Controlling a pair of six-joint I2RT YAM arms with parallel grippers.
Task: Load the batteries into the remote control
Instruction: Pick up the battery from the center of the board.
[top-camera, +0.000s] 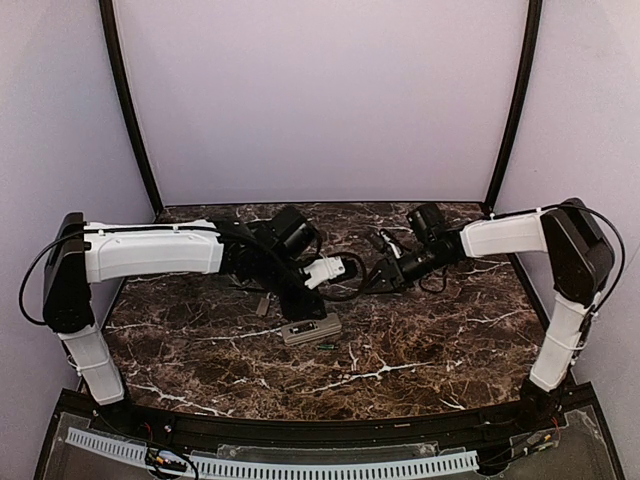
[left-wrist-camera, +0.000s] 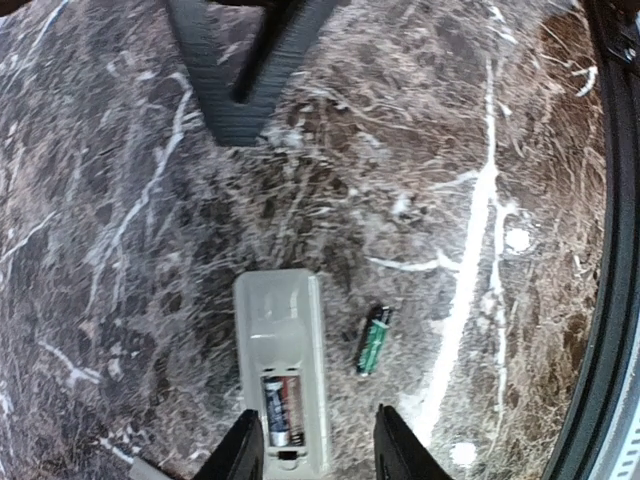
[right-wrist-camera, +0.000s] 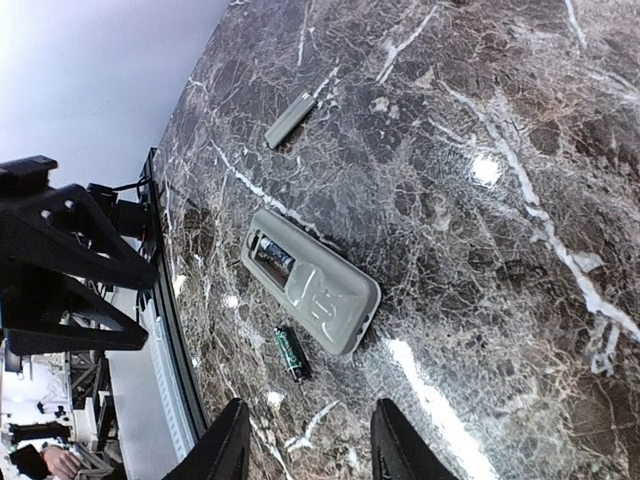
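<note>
Left wrist cam: left gripper (left-wrist-camera: 318, 452) fingers (left-wrist-camera: 240, 455) cut off at btm edge — one hides a corner of the remote control (left-wrist-camera: 283, 340). Seated battery (left-wrist-camera: 283, 408) label blurred. Top cam: loose battery (top-camera: 326, 346) too small for detail.

The marble table (top-camera: 420, 360) bears the remote control (left-wrist-camera: 283, 370) (back up), a loose battery (left-wrist-camera: 374, 340) and a cover (right-wrist-camera: 290, 119).

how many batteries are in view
2: one slim dark cylindrical battery in the open compartment of the flat greyish remote, one green-tinted battery loose on the marble table beside it. Others may be hidden.
</note>
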